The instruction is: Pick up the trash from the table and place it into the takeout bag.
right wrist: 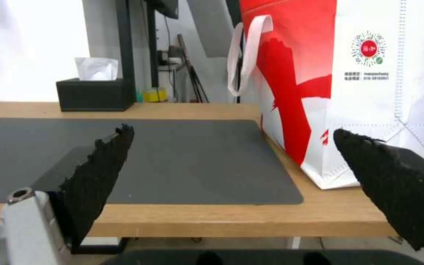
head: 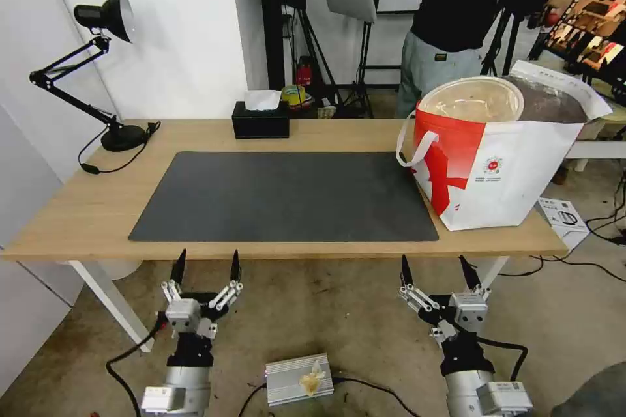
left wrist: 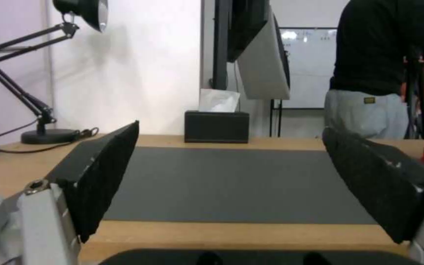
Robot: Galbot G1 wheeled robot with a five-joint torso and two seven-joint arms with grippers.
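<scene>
The table (head: 78,208) spans the middle of the head view from left edge to right, its light-wood top carrying a dark grey mat (head: 280,195) that fills the centre of the frame. At the right end of the tabletop stands the takeout bag (head: 515,176), upright, white with a red panel and a small round red logo, one white strap handle drooping over its left side; its near corner sits just beside the mat's right edge. In the bag's open mouth, upper right of the frame, rests a round pale lidded bowl (head: 473,99) — the one piece of trash that can be made out, lying across the top of the bag. Along the far edge of the table, upper centre, sits a black tissue box (head: 261,120), and at the upper left a black desk lamp (head: 104,65) with its cord trailing on the wood. Both grippers hang below the table's near edge, over the floor: the left gripper (head: 207,267) at lower left and the right gripper (head: 437,272) at lower right, each with its fingers spread wide and holding nothing (the wrist views show the same wide gap).
</scene>
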